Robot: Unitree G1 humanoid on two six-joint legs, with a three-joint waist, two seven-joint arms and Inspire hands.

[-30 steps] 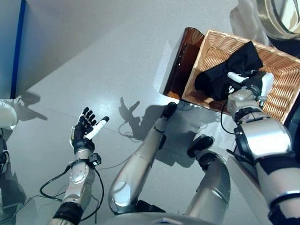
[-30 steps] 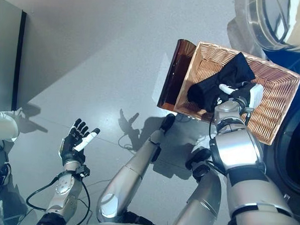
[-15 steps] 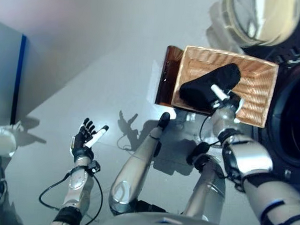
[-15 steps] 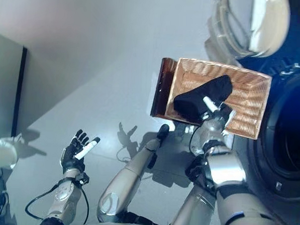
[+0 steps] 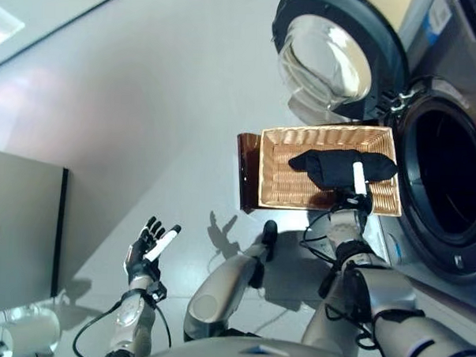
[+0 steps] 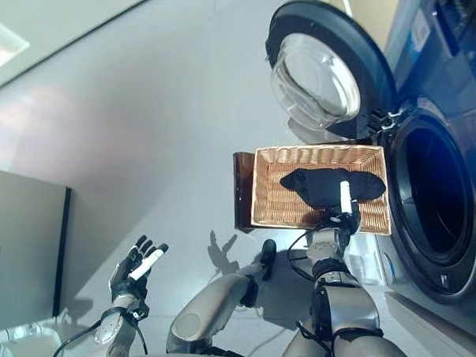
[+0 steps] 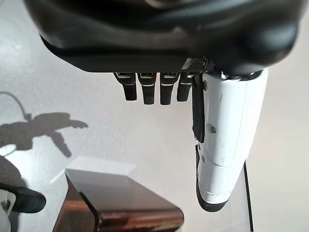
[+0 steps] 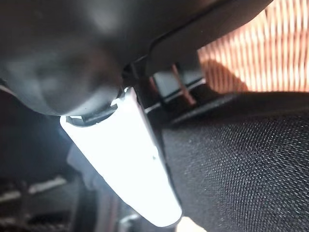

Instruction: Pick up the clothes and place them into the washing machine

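Beyond my right hand (image 5: 354, 201), whose white thumb is pressing the black clothes (image 5: 340, 165) held crosswise above the wicker basket (image 5: 281, 176), the washing machine (image 5: 447, 184) is gaping rightward, while my left hand (image 5: 150, 242) is idling with fingers apart.
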